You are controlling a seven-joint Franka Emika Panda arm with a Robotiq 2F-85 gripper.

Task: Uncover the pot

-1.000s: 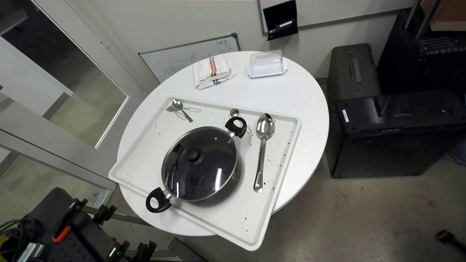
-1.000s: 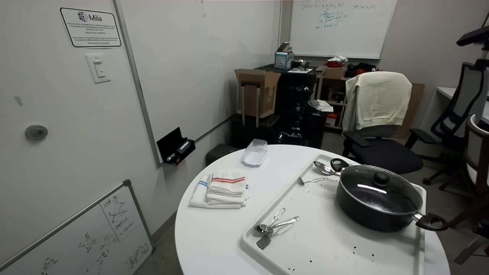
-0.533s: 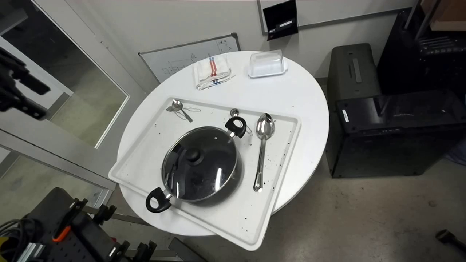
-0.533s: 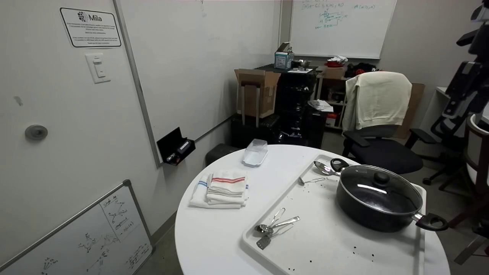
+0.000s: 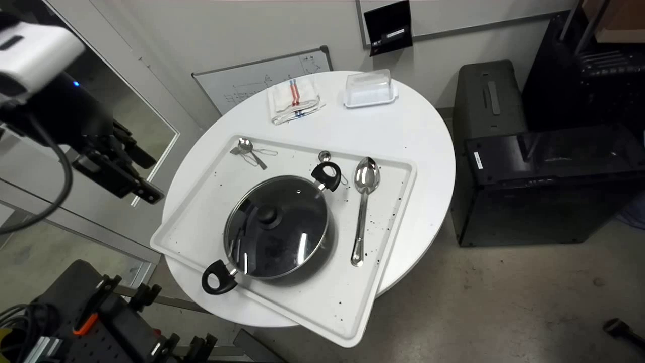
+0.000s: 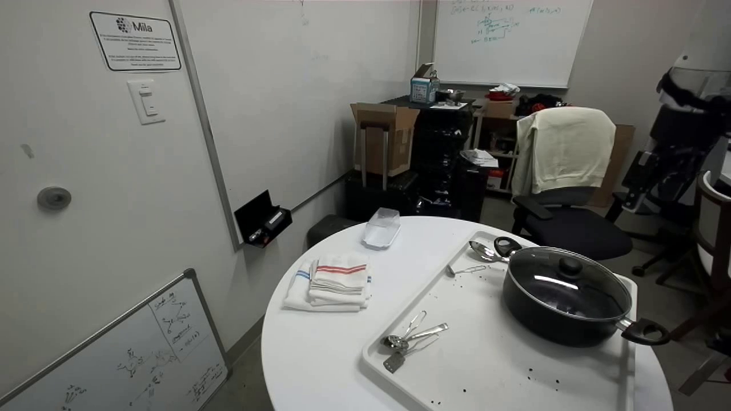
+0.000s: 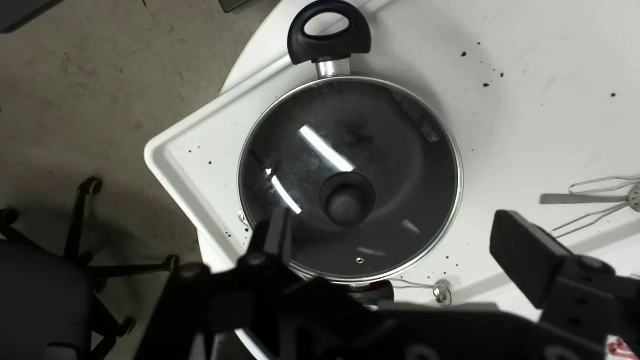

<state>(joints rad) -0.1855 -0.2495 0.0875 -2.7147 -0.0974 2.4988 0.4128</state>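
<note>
- One big black pot [image 6: 548, 325] stands upright on the white tray [image 5: 201, 212], its two loop handles [image 7: 330, 47] on opposite sides, one reaching over the tray's edge.
- Its glass lid [image 6: 577, 294] lies flat on top and covers it, with a dark knob [image 7: 347, 199] in the middle.
- As far as I can judge, none of the uncovering is done: the lid is on and nothing touches the knob. Left to do are reaching the knob, gripping it, lifting the lid away and setting it down.
- The claw [image 5: 153, 179] holds nothing; its fingers [image 7: 527, 255] stand wide apart.
- From the claw, the pot is well apart: in an exterior view the claw hangs in the air off to one side, touching neither pot nor tray. The wrist view looks down on the lid, with the knob showing between the two fingers but nearer to one. The next move probably calls for coming across and down, centred on the knob.
- Beside the pot on the tray lie a big spoon [image 5: 364, 201] and a small scoop [image 5: 324, 156]; a cluster of small kitchen tools [image 6: 395, 342] lies near a corner.
- Farther out, the tray rests on a round white table [image 5: 428, 136], which also carries folded towels [image 5: 296, 98] and a clear-topped dish [image 5: 370, 88].
</note>
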